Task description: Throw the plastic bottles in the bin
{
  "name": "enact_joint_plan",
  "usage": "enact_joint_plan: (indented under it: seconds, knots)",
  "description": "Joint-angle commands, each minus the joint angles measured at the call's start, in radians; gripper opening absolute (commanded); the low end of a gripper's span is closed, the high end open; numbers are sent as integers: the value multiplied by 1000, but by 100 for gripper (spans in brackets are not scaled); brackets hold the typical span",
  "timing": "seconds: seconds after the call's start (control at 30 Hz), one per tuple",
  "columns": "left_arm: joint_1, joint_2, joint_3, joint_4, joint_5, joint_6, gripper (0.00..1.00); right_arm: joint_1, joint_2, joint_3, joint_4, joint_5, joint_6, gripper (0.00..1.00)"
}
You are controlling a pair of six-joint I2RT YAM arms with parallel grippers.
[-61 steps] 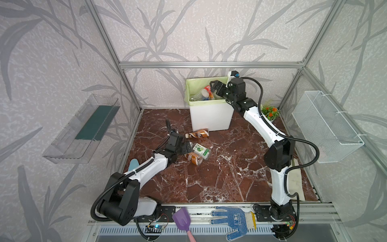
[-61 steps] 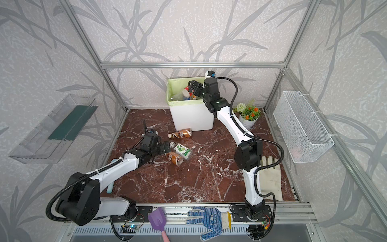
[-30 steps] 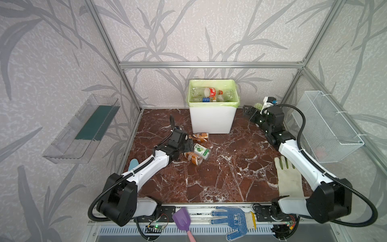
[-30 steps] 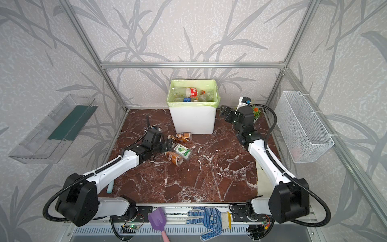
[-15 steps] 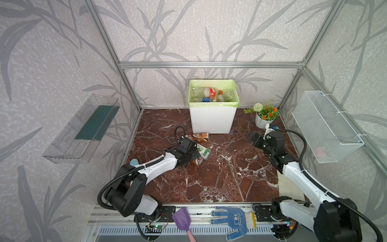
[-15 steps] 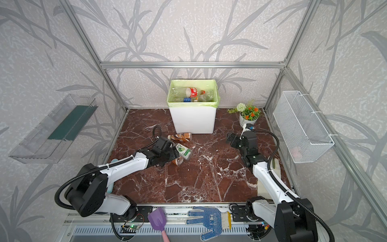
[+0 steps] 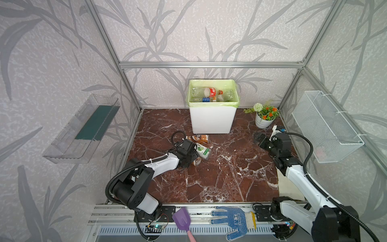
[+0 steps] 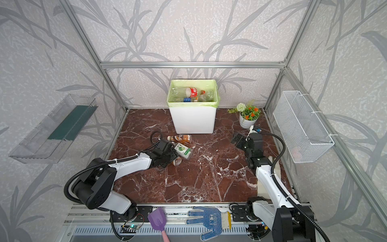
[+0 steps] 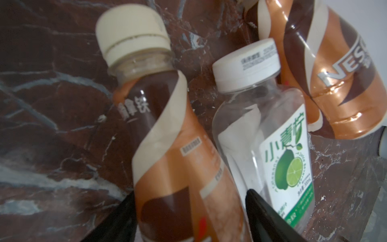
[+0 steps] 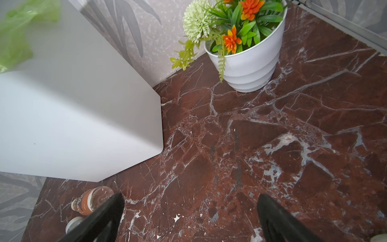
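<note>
Three plastic bottles lie on the marble floor in front of the bin [image 7: 212, 119] [image 8: 193, 121]. My left gripper [image 7: 191, 156] [image 8: 169, 157] [image 9: 190, 192] is shut on the brown bottle with a cream cap [image 9: 167, 146] [image 7: 198, 162], a finger against each side. Beside it lies a clear lime-label bottle [image 9: 261, 125] [image 7: 202, 150], and behind that a second brown bottle [image 9: 324, 73] [image 7: 198, 138]. Several bottles [image 7: 210, 92] lie in the green-lined bin. My right gripper [image 7: 258, 139] [image 8: 236, 140] [image 10: 190, 199] hangs open and empty over bare floor, right of the bin [image 10: 73, 115].
A white flower pot [image 7: 263, 120] [image 10: 247, 62] stands at the back right, close to the right gripper. A wire mesh basket [image 7: 326, 127] hangs on the right wall and a clear shelf [image 7: 83, 127] on the left. A blue glove [image 7: 232, 220] and a purple scoop [image 7: 182, 219] lie on the front rail.
The left gripper slid right over the bottles and its jaws narrowed onto the brown bottle. The right arm pulled back from the bin and dropped low near the flower pot, still open.
</note>
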Motion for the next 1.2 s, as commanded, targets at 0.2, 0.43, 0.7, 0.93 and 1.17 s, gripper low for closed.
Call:
enact_joint_plan:
  seconds: [0.2, 0.43, 0.7, 0.93, 1.17]
  knots:
    - [27, -39, -77, 47, -7, -31, 57, -6, -19, -10, -24, -3, 12, 99]
    - [29, -162, -76, 12, -73, 15, 44, -7, -21, -8, -25, 3, 19, 99]
    - [40, -485, -5, -63, -278, 236, 37, -8, -22, 5, -26, 12, 16, 99]
    - [81, -602, 347, -1, -389, 756, 36, -11, -24, 25, -25, 13, 9, 99]
    - [87, -307, 727, 175, -198, 1017, 37, -12, -68, 27, -45, 30, 3, 99]
